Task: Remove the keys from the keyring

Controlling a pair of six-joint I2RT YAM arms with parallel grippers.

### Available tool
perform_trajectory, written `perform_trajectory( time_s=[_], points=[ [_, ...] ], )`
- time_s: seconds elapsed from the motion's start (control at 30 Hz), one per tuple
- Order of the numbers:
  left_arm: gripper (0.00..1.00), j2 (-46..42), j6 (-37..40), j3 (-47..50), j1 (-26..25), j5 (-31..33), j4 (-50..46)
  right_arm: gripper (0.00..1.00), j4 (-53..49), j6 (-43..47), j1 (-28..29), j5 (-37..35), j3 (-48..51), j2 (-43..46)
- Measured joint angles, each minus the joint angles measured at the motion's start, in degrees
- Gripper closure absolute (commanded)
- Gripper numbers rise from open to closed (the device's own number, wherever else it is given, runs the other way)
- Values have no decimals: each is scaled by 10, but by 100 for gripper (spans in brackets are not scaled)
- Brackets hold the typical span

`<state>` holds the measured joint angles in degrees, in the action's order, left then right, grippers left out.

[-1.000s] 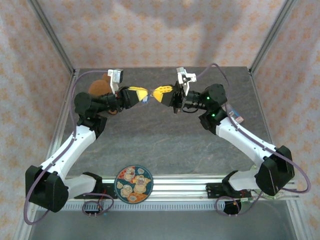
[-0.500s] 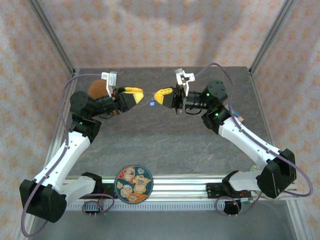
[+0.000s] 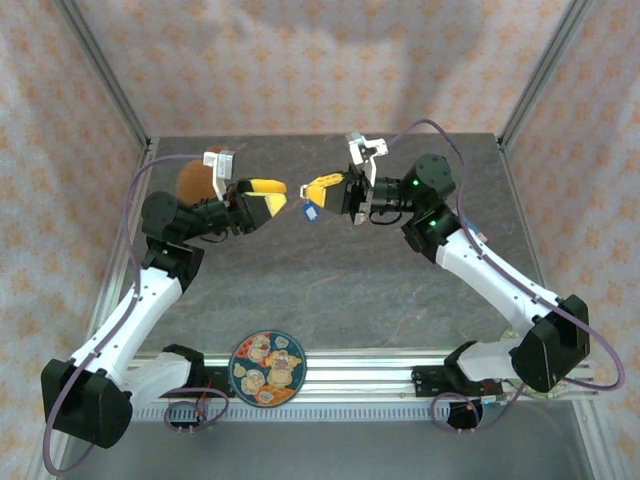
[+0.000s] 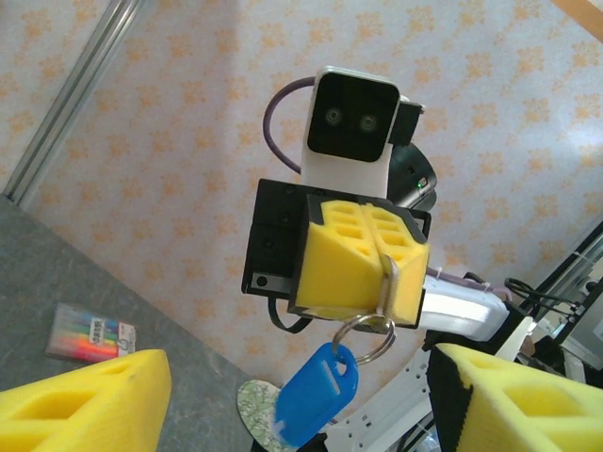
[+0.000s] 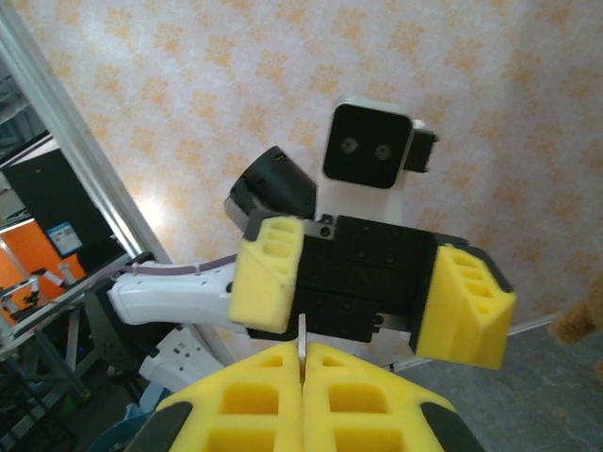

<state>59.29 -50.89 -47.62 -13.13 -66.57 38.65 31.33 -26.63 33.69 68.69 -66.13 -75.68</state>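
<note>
The thin pale silvery metal key (image 4: 387, 282) hangs in the air over the far middle of the grey stone-look table (image 3: 330, 280). It is pinched edge-on in my right gripper (image 4: 376, 259), whose yellow foam pads (image 4: 344, 254) are squeezed fully together on it. It looks light, stiff and slick, so I judge its flat faces the best hold. Below dangle a silver wire split ring (image 4: 369, 335) and a smooth blue plastic tag (image 4: 316, 388), both likely to swing. My left gripper (image 5: 367, 292) faces them, jaws wide apart, holding nothing.
</note>
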Motion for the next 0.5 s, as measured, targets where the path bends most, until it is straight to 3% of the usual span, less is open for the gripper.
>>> perform_trajectory(
  time_s=[0.1, 0.23, 0.37, 0.5],
  points=[
    [29, -27, 53, 4, -2, 36, -60, 100, -45, 14, 0, -40, -7, 0],
    [24, -105, 161, 41, -34, 148, -135, 100, -113, 25, 0, -96, -20, 0],
    [22, -176, 265, 112, -97, 271, -131, 100, -199, 35, 4, -154, -43, 0],
    [22, -175, 334, 137, -127, 341, -122, 100, -317, 33, 13, -217, -94, 0]
  ],
)
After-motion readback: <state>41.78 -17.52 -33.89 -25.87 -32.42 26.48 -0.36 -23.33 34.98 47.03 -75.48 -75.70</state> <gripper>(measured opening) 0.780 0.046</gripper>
